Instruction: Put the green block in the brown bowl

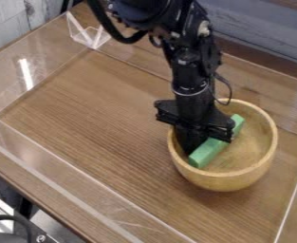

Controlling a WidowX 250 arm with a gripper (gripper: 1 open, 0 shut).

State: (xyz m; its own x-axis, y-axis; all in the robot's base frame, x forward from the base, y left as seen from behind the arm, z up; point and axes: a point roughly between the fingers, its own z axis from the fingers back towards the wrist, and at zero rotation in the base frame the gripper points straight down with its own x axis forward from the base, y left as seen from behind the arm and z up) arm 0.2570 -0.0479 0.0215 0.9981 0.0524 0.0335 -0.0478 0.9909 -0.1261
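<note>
A: Start at the pincer (197,140). How many?
B: Just one. Pointing straight down, closed tight, with no gap to see between the fingers. Dipped into the left half of the bowl (227,182).
A: Clamped on anything?
B: Cannot tell. Pressed right against the block (214,148), by its near end, but hard to say whether pinching it or only touching.
A: Count the blocks?
B: One, green. Lying inside the bowl, slanted, with the near end low by the left wall and the far end raised toward the back rim.
A: Bowls?
B: One as well, wooden and round. Sitting on the table (87,104), near the right front corner.
A: Anything else?
B: One black arm (189,66) above the pincer, coming down from the top edge. Clear walls (24,76) round the table.
</note>
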